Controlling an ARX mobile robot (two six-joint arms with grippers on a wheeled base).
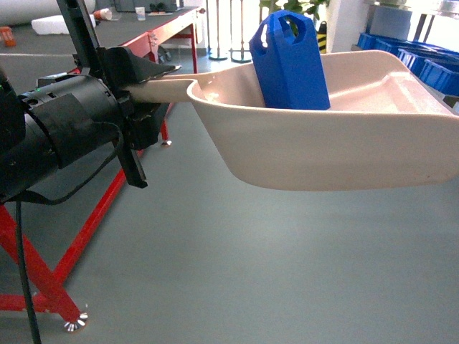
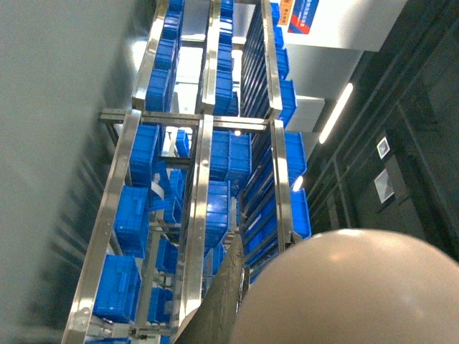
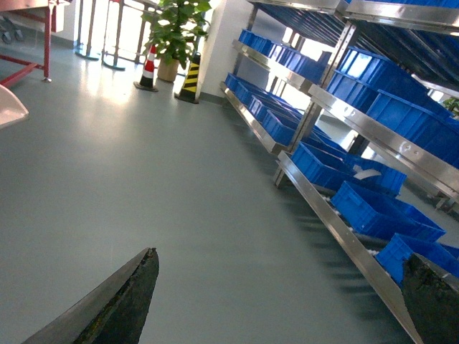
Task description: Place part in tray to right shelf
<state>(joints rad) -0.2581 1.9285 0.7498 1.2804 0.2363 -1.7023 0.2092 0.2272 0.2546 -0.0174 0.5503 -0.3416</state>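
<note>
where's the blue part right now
In the head view the blue part stands upright inside the beige tray, upper centre, near its handle end, which the left gripper holds above the grey floor.

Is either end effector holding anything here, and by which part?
The left end effector holds the tray by its long flat handle, the part standing upright inside. The right end effector is open, empty.
</note>
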